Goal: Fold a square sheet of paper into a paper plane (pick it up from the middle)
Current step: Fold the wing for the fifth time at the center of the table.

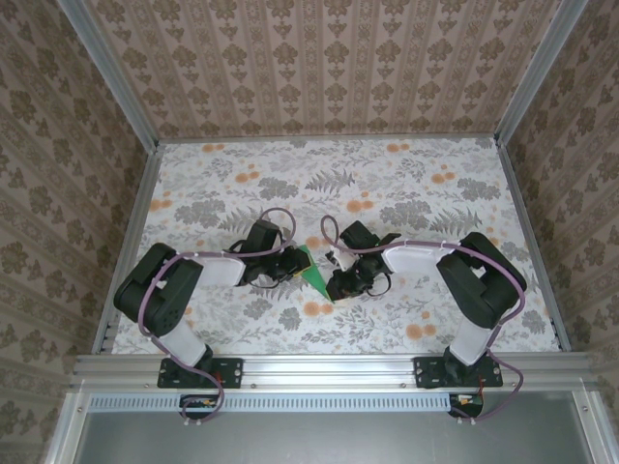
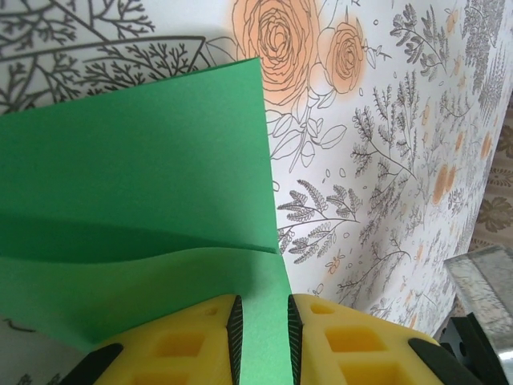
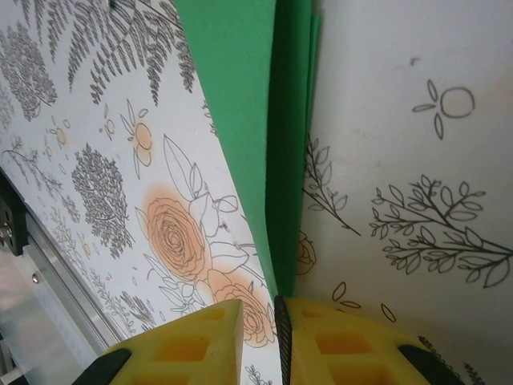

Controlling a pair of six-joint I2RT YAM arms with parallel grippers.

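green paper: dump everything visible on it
The green paper is thin, plain and bright green, already folded. From above it is a narrow wedge pointing toward the arm bases, between the two tools over the floral table. The right wrist view shows stacked layers tapering to a point. The left wrist view shows a crease and an overlapping flap. The left tool is shut on one edge. The point reaches the right tool; whether that grips is unclear.

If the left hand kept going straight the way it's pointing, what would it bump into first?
The green paper: it already reaches between the fingertips of the left hand and spreads out ahead. Past it, probably the flowered table, though depth is hard to judge.
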